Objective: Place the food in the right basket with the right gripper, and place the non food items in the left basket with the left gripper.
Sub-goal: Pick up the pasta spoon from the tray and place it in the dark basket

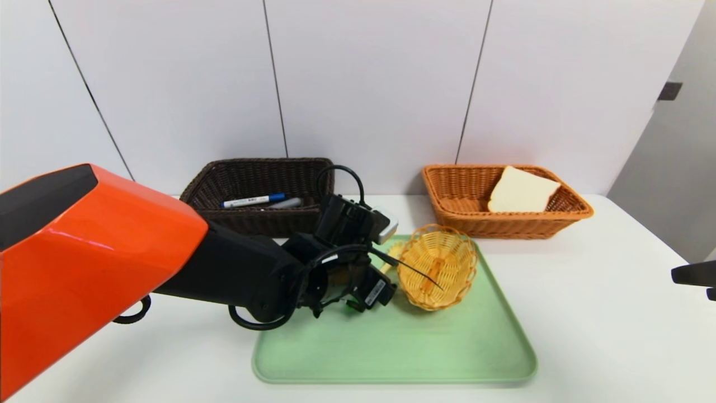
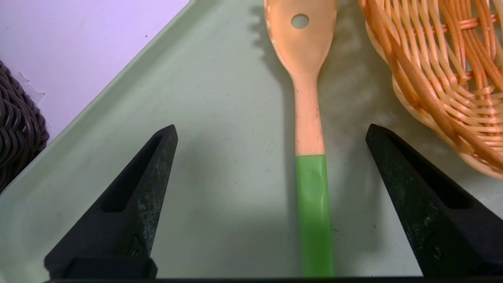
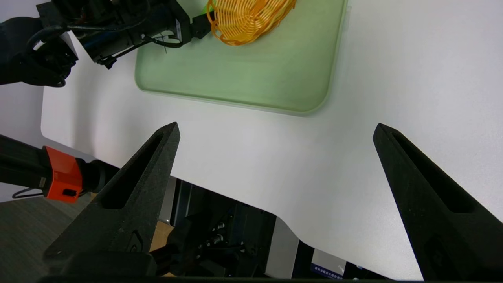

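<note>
White table against panelled wall
White table, white wall panels with dark seams, grey wall at right.

A lab or test room rather than a home: a bare white table stands against plain white wall panels, with three wicker baskets and a green tray laid out as props

Head cam high, facing down over green tray; left wrist close on tray; right wrist far back at 3 o'clock, sharing tray
</note>
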### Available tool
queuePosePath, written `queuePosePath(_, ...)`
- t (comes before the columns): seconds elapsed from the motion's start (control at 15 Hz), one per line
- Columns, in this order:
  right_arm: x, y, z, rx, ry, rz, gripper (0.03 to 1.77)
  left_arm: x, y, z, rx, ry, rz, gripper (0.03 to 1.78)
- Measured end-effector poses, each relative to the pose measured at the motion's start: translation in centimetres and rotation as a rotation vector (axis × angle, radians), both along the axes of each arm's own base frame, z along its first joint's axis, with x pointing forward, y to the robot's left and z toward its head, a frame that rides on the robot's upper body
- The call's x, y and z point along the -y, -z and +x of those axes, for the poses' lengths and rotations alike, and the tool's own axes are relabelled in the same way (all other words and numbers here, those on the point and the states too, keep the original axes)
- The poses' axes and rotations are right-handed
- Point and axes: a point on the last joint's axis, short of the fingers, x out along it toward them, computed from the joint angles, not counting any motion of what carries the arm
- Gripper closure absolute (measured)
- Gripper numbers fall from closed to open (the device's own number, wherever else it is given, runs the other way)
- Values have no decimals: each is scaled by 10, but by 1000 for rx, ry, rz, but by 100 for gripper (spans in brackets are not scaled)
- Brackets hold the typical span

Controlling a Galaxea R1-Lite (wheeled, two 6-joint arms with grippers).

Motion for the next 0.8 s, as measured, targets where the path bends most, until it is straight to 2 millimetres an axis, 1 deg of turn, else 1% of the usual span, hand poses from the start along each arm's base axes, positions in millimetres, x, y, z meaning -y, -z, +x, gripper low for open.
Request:
queuePosePath(0.13, 0, 0, 0, 1, 0, 0, 10, 0, 1, 0, -1, 0, 3, 12)
queuePosePath(0.33, 0, 0, 0, 0, 0, 1, 10, 0, 2, 0, -6, 1, 8, 57)
queuePosePath(0.4, 0, 0, 0, -1, 1, 1, 10, 0, 3, 0, -7, 0, 8, 70)
queuePosePath(0.67, 0, 0, 0, 0, 1, 1, 10, 0, 3, 0, -9, 1, 11, 107)
queuePosePath(0.73, 0, 0, 0, 1, 1, 1, 10, -1, 3, 0, -11, 1, 14, 146)
queuePosePath(0.8, 0, 0, -1, 1, 1, 1, 10, -1, 3, 0, -11, 1, 14, 168)
